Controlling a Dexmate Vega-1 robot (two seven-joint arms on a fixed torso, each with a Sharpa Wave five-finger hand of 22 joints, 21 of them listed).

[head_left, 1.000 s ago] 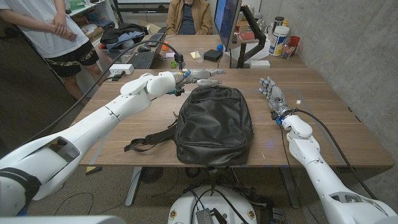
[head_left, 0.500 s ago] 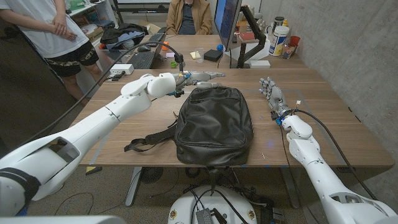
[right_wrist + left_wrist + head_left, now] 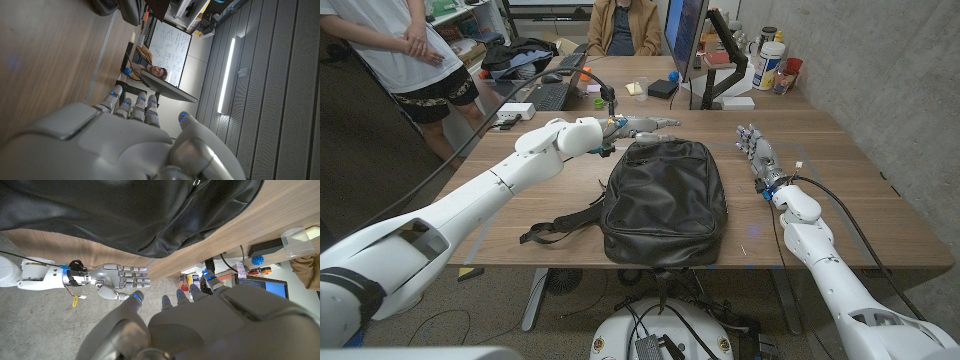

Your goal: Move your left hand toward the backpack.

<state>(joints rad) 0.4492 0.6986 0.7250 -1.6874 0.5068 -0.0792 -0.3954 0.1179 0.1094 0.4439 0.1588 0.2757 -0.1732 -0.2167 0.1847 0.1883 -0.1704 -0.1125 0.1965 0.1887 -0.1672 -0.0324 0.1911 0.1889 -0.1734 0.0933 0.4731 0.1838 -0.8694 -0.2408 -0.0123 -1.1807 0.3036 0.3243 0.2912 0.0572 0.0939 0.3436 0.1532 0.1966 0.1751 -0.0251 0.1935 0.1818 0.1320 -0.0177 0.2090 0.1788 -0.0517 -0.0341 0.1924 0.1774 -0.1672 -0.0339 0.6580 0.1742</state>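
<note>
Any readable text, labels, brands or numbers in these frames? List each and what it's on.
No text can be read in these frames.
Whiteboard: handwriting, too small and blurred to read.
Monitor: seen edge-on, nothing legible.
Bottles at the table's far right: labels too small to read.
Backpack: no visible logo or tag.
Left hand and right hand: no readable markings.

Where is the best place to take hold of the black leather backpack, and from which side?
Probably at the top end of the black leather backpack, the far edge, where the left hand hovers. The bag lies flat, so come from above there. Its loose strap trails on the left.
</note>
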